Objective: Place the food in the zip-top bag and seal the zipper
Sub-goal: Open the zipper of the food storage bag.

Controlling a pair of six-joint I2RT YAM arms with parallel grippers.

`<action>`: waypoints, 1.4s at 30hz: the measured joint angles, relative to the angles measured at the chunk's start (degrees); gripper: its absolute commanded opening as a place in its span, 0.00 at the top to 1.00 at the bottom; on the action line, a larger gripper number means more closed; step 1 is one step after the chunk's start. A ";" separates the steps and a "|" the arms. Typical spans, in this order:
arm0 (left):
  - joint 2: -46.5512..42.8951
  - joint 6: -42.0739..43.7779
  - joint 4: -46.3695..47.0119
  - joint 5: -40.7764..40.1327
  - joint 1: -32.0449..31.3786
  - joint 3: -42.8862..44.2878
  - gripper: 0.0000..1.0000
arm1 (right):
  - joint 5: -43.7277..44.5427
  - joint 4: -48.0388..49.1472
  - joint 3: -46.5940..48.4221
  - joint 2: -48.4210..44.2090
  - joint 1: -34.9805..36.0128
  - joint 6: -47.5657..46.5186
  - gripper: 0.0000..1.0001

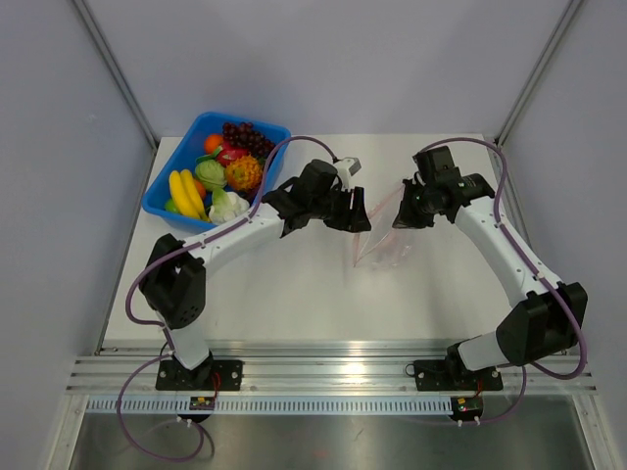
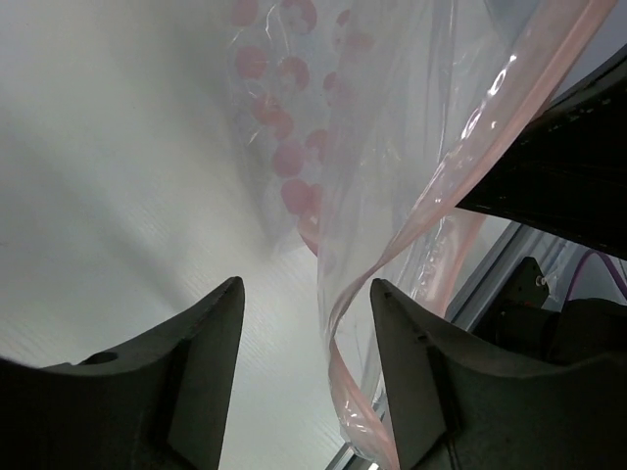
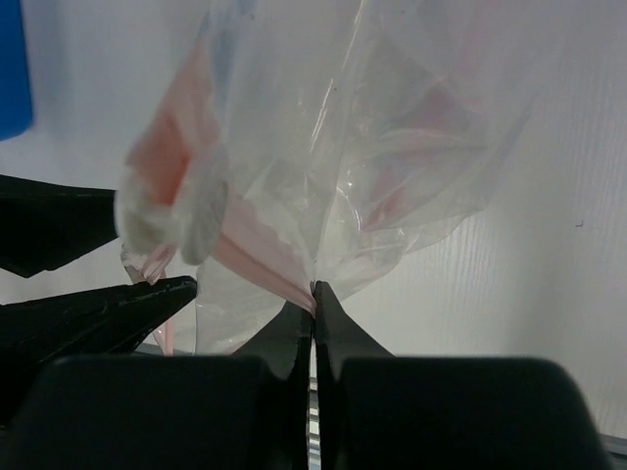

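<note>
The zip-top bag [image 1: 377, 238] hangs crumpled between my two grippers above the table's middle. My right gripper [image 1: 405, 212] is shut on its top edge; in the right wrist view the jaws [image 3: 313, 290] pinch the clear film and the pink zipper strip [image 3: 257, 253]. My left gripper [image 1: 350, 211] is open beside the bag. In the left wrist view the zipper [image 2: 446, 186] curls down between the open fingers [image 2: 306, 294], close to the right finger, and is not clamped. The food, including yellow bananas [image 1: 186, 193], purple grapes [image 1: 245, 137] and pale cabbage [image 1: 227, 208], lies in the tray.
The blue tray [image 1: 157, 200] stands at the table's back left, left of my left arm. The left gripper's dark fingers [image 3: 98, 313] show at the left of the right wrist view, close to the bag. Grey walls enclose the table on three sides.
</note>
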 measured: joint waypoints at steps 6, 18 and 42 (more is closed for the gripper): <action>0.00 1.81 -2.73 -0.70 -0.26 1.38 0.46 | 1.07 -0.13 0.90 -0.04 1.01 0.02 1.00; 0.02 4.17 -6.62 -4.87 -3.45 8.39 0.46 | 1.18 -2.01 2.80 -0.59 2.67 0.07 1.00; -0.50 1.64 -0.42 -5.79 -4.22 6.01 0.46 | 0.76 -3.41 3.89 -3.26 3.32 1.11 1.00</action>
